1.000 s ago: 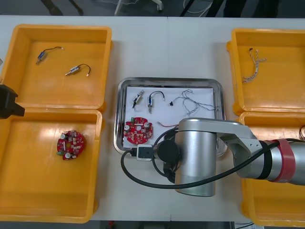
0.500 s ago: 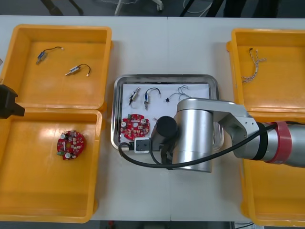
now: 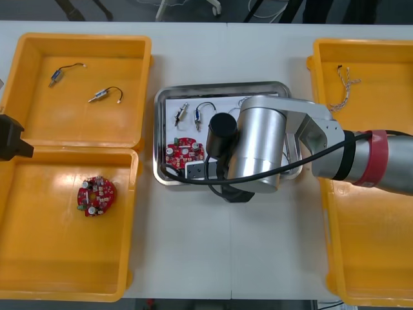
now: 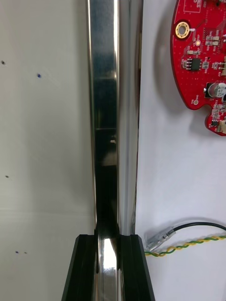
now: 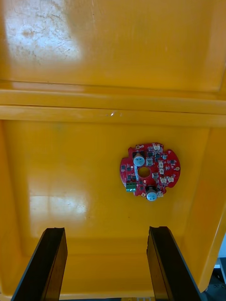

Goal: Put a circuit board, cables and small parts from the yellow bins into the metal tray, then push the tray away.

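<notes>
Centrally in the front view, the metal tray (image 3: 159,139) is shown, w/ a circuit board (image 3: 184,152) at its lower left. Its lower rim is clamped by the right gripper (image 4: 108,237). The left gripper (image 5: 106,229), fingers spread, is held over the lower-left yellow bin (image 3: 39,258) w/ a second board (image 5: 149,170).

- A light desk (image 3: 193,258) is seen, with a faint seam (image 3: 227,51) running in from its far edge.
- Small dark specks (image 4: 38,75) are scattered on its surface.
- Beyond the far edge, a dark floor (image 3: 129,10) and pale furniture legs (image 3: 187,6) are seen.
</notes>
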Motion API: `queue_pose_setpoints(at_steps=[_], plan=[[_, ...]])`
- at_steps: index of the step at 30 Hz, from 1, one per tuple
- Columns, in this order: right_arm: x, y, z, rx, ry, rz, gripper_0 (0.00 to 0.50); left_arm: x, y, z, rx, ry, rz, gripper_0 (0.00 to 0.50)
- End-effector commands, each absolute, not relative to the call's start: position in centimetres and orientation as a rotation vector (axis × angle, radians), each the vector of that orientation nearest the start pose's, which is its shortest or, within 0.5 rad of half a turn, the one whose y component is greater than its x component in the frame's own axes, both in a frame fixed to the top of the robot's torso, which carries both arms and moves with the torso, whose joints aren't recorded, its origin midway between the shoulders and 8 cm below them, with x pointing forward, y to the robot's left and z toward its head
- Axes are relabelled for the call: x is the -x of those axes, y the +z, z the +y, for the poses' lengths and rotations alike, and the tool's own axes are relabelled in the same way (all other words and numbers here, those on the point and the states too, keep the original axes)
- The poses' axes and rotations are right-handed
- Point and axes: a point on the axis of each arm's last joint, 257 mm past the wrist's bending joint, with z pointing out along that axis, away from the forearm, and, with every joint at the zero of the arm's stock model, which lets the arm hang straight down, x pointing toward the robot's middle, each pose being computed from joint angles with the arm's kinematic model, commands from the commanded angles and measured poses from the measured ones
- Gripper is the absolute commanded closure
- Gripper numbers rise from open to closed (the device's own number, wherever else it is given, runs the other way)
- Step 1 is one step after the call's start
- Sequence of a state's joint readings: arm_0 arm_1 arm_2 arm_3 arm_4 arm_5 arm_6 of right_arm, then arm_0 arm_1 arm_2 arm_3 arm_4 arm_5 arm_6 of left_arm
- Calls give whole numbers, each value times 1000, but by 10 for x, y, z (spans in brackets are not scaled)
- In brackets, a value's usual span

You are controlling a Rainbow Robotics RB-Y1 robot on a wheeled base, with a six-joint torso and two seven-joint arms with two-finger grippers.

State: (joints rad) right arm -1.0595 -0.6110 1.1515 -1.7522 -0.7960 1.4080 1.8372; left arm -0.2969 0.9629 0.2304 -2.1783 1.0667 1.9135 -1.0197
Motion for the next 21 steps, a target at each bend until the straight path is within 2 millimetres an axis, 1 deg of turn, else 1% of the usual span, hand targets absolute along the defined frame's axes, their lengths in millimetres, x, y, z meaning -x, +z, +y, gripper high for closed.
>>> queue_pose_setpoints(at_steps=[1, 4, 10, 15, 21], plan=[[-473, -247, -58, 2012, -423, 1904, 500, -376, -105, 361, -28, 30, 2668, 0], [-483, -242, -60, 2022, -446, 1900, 500, -376, -105, 361, -28, 30, 2668, 0], [-507, -226, -61, 1939, -457, 1931, 500, -376, -105, 361, -28, 30, 2668, 0], [-530, -211, -56, 1885, -557, 1877, 500, -376, -105, 361, -28, 30, 2668, 0], [-548, -205, -55, 1828, -554, 1860, 500, -376, -105, 361, -28, 30, 2668, 0]])
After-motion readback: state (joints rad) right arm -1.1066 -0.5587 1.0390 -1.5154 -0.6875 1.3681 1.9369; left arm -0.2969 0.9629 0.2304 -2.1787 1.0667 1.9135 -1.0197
